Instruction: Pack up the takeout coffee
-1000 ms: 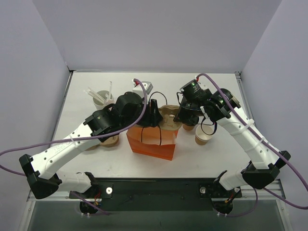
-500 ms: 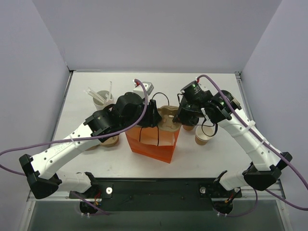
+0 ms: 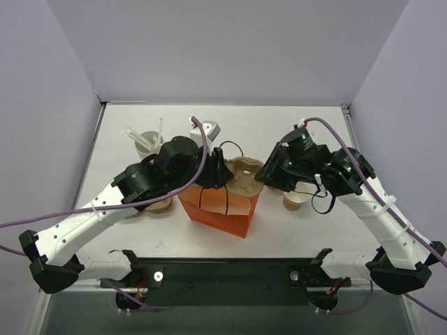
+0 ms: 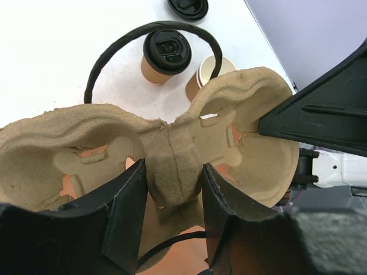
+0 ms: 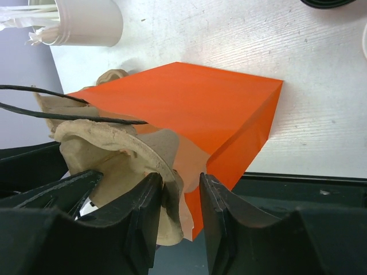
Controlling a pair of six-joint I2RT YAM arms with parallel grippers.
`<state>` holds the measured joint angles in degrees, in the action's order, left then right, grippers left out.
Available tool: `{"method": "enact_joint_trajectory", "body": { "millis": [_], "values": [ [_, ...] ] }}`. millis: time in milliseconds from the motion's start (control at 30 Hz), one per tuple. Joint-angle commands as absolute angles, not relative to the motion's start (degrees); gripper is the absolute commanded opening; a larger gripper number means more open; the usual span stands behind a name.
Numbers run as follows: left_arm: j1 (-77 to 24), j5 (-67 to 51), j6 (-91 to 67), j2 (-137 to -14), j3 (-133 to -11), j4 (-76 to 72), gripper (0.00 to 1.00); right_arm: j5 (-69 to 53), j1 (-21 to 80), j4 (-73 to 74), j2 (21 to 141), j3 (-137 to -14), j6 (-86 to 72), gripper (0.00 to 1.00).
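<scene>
Right gripper [image 5: 180, 182] shifted rightward, left gripper [image 4: 172, 172] still pinching cup tray [image 4: 246, 97]

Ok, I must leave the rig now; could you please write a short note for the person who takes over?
Left hand: shut on the carrier, at its middle ridge.
Right hand: part open around the carrier's end, above the bag.
Coffee: lidded, upright on the table beside a lidless cup, outside the bag.
Done: the empty carrier is held over the bag's mouth.
Left: probably seat the carrier, then load the coffee.
</scene>
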<state>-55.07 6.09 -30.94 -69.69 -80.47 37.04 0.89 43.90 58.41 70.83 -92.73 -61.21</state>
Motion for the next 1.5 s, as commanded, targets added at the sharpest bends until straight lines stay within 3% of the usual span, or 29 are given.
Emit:
{"method": "enact_joint_trajectory", "body": {
  "millis": [0, 400, 900, 1133, 1400, 1467],
  "values": [
    [-54.75, 5.63, -29.27, -68.12, -80.07, 38.06, 0.47, 4.39, 43.68, 61.17, 66.89, -90.62, -61.96, 0.32],
    [-53.97, 5.27, -27.33, -66.97, -79.1, 39.64, 0.47, 3.34, 43.33, 54.67, 61.53, -88.51, -60.56, 0.39],
    [-48.69, -3.08, -28.74, -63.81, -75.59, 36.91, 0.47, -1.21, 44.03, 45.18, 58.35, -74.98, -68.9, 0.36],
    [-47.9, -3.16, -29.18, -64.51, -75.76, 36.91, 0.47, -0.18, 51.32, 39.73, 59.94, -73.47, -67.59, 0.37],
    [-47.46, -2.29, -29.09, -65.74, -76.9, 37.0, 0.46, 10.19, 58.18, 42.36, 59.68, -77.34, -66.36, 0.38],
    [-47.11, -2.28, -28.74, -66.0, -77.17, 36.74, 0.46, 13.43, 60.71, 44.03, 59.76, -79.45, -65.57, 0.42]
  ]
}}
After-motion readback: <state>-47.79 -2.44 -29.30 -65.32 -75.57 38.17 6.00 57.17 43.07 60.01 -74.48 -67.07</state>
